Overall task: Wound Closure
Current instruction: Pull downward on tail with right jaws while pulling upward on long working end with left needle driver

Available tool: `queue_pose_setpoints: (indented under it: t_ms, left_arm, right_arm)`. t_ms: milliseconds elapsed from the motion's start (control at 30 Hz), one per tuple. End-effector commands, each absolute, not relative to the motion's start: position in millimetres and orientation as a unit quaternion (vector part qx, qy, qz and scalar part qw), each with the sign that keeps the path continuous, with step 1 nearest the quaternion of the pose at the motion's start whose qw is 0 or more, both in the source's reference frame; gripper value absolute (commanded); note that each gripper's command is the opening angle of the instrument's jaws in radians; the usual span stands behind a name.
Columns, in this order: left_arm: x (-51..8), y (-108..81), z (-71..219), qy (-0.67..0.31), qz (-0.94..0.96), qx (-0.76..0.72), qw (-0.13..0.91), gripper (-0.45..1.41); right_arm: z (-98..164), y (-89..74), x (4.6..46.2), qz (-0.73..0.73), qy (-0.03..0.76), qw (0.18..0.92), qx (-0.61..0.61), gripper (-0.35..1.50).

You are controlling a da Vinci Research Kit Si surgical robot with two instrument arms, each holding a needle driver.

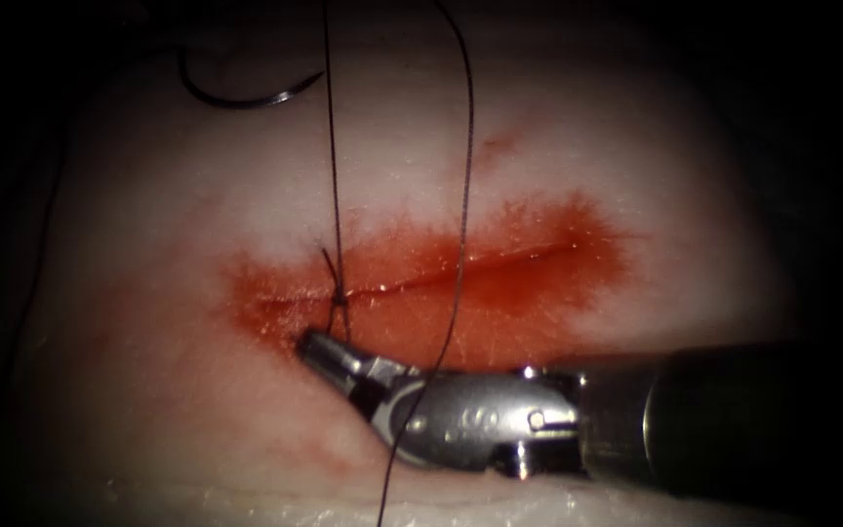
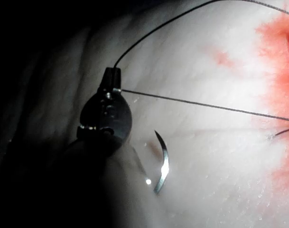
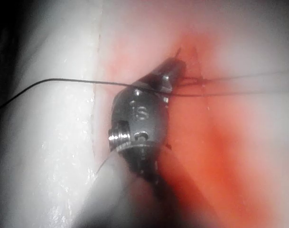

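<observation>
Needle (image 1: 236,98): curved, lay loose on the tissue (image 1: 148,293) at the far left, well apart from the cut (image 1: 441,278) and held by neither tool; not in the tissue. In the left wrist view the needle (image 2: 162,164) rested just beside the left tool (image 2: 111,78), clear of its fingers. Thread (image 1: 334,176): one strand ran taut from the top down to a knot at the left part of the cut; a second strand (image 1: 462,195) crossed the cut further right and passed over the right tool (image 1: 319,346). Left tool: fingers closed on the thread (image 2: 182,100). Right tool: lay low against the tissue on the near side of the cut, fingers (image 3: 170,71) closed on the thread at the knot. Red fluid (image 1: 539,254): spread along both sides of the cut.
</observation>
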State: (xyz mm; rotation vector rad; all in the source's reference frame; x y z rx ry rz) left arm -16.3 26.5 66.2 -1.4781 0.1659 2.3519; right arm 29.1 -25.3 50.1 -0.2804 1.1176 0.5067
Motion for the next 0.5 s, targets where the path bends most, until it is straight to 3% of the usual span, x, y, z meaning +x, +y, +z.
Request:
queue_pose_setpoints:
  t_ms: [33,500]
  left_arm:
    - [-16.7,27.0,66.5,0.059,0.832,-0.522,0.177,-0.45]
    - [-16.4,27.3,66.3,0.063,0.833,-0.522,0.174,-0.45]
  right_arm:
    - [50.5,-25.9,30.0,0.232,0.527,0.808,-0.125,-0.35]
    - [50.0,-26.5,31.5,0.218,0.537,0.807,-0.114,-0.35]
